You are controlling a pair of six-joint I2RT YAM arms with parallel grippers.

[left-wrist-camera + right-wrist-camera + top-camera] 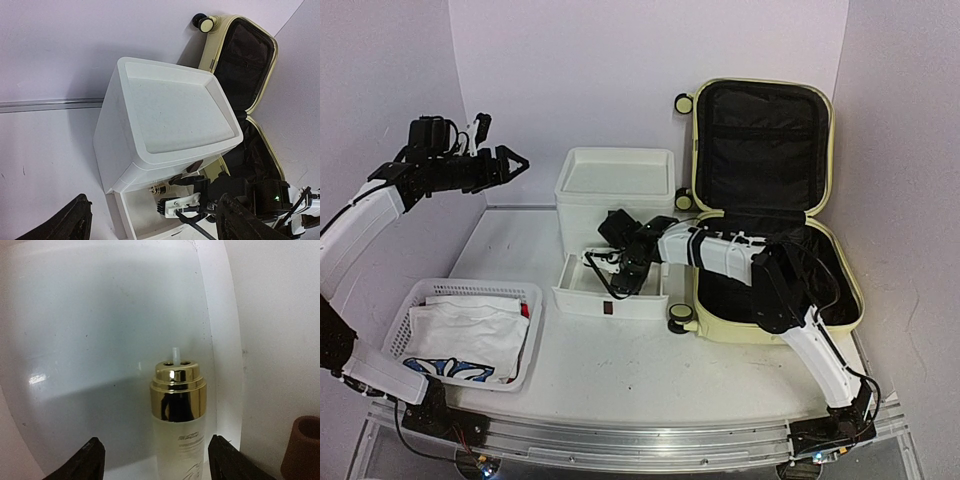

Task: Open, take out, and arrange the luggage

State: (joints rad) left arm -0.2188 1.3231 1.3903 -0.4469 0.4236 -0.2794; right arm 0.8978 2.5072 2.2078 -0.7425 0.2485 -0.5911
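Gold-capped bottle (178, 425) lies in white drawer (605, 303) — luggage (760, 140) open.

1. A robot lab booth, this: plain lilac walls (620, 70) close in a white table (620, 370).
2. The left arm (360, 225) and right arm (820, 350) stand bolted to a metal rail (620, 440) along its near edge.
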